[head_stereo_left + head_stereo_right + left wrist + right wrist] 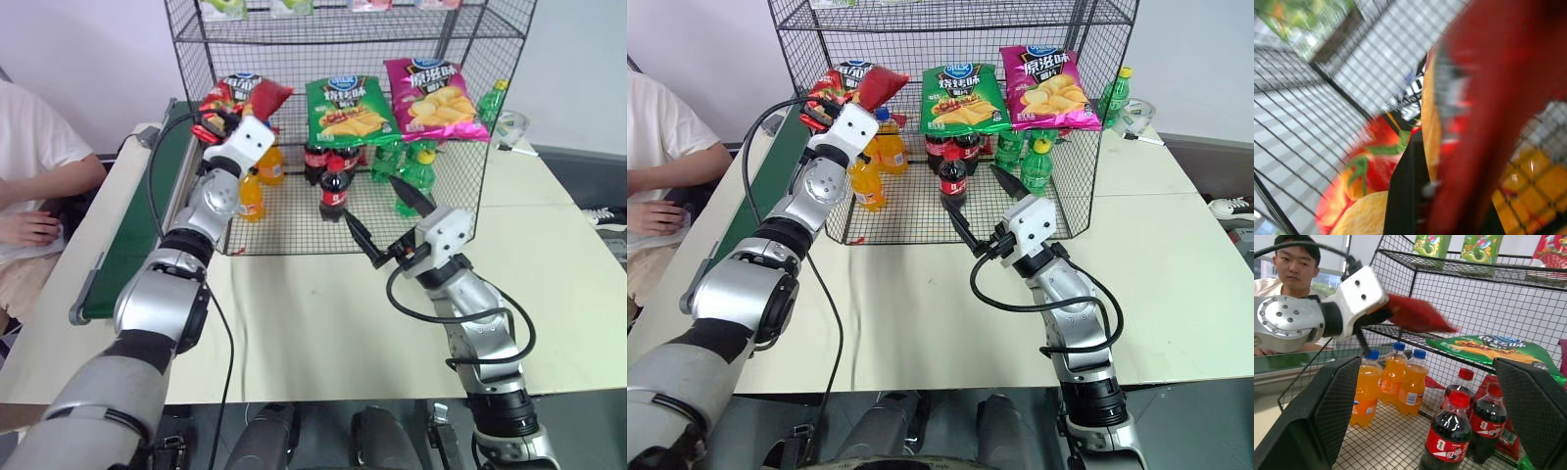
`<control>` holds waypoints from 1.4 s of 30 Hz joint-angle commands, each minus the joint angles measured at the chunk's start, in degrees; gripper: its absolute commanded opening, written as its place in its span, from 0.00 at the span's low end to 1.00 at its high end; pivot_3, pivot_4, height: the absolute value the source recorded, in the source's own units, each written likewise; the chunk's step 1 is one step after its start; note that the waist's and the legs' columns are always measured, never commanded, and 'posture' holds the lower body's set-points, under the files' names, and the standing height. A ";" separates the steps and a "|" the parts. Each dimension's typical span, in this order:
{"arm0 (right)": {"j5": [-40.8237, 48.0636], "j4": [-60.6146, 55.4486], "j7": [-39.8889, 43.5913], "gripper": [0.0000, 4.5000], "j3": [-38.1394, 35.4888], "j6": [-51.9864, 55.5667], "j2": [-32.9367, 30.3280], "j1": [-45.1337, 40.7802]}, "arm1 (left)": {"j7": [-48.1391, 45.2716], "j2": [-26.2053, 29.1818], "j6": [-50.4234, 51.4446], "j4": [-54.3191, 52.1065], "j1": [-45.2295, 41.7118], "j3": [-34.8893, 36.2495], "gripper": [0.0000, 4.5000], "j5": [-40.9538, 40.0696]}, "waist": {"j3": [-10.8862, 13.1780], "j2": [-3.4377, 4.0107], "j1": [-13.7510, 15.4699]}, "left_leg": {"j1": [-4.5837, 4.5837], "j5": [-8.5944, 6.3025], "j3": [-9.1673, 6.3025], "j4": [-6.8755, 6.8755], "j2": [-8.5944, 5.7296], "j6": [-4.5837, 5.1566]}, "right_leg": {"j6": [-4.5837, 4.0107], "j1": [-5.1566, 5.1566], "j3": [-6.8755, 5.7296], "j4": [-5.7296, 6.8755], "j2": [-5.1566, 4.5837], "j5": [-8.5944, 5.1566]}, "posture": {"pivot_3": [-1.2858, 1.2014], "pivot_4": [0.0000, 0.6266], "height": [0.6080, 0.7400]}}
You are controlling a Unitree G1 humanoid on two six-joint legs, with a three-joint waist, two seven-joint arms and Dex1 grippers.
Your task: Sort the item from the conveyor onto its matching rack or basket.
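Note:
My left gripper (pixel 214 123) is shut on the item, a red chip bag (pixel 245 96), and holds it at the left end of the black wire rack's (pixel 460 186) middle shelf. The red bag (pixel 1418 316) hangs just over that shelf's wire, left of the green chip bag (pixel 348 108) and the magenta one (pixel 431 98). In the left wrist view the red bag (pixel 1488 98) is pressed against a black finger (pixel 1408 191). The conveyor (pixel 132 230) runs along the table's left side. My right gripper (pixel 372 202) is open and empty in front of the rack's bottom tier.
Orange soda bottles (pixel 253 191), cola bottles (pixel 333 188) and green bottles (pixel 411 174) stand on the rack's bottom tier. More packets lie on the top shelf (pixel 1479 247). A person (pixel 29 166) sits beyond the conveyor on the left. A pale table (pixel 323 323) lies in front of the rack.

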 commanded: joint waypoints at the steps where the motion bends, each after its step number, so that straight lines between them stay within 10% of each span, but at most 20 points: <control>1: 0.44 -1.98 0.40 1.00 0.18 -0.65 0.06 -0.05 | 2.40 1.29 -1.02 -2.19 -2.54 -0.64 0.00 0.83 | 0.00 0.00 -0.17 | 0.00 0.00 0.00 0.00 0.00 0.00 | 0.00 -0.01 0.00 0.00 0.00 0.00 | 0.52 0.24 1.00; 23: 1.56 -2.34 0.94 1.00 -0.55 0.25 0.10 0.26 | 3.69 -0.84 7.42 1.93 -4.42 -2.64 0.00 1.53 | 0.00 0.00 -1.12 | -0.08 0.00 0.00 0.03 -0.01 0.01 | 0.01 -0.07 0.00 0.03 0.01 0.00 | 0.52 0.24 1.00; 31: 1.51 -2.56 0.94 1.00 -0.34 0.24 0.12 0.62 | 5.90 0.50 5.61 -0.48 -3.32 -3.79 0.79 2.58 | -0.01 -0.01 -1.05 | -0.07 0.03 0.00 0.02 0.00 -0.04 | 0.01 -0.07 0.00 0.05 0.01 0.00 | 0.52 0.24 1.00; 42: 2.45 -1.94 1.28 1.00 -0.41 -0.20 0.48 0.29 | -2.12 2.93 8.33 -24.45 10.28 -1.39 0.79 -0.03 | -0.02 0.00 -1.32 | -0.08 0.07 0.00 0.00 0.02 -0.11 | 0.00 -0.13 0.05 0.08 0.02 0.00 | 0.52 0.24 1.00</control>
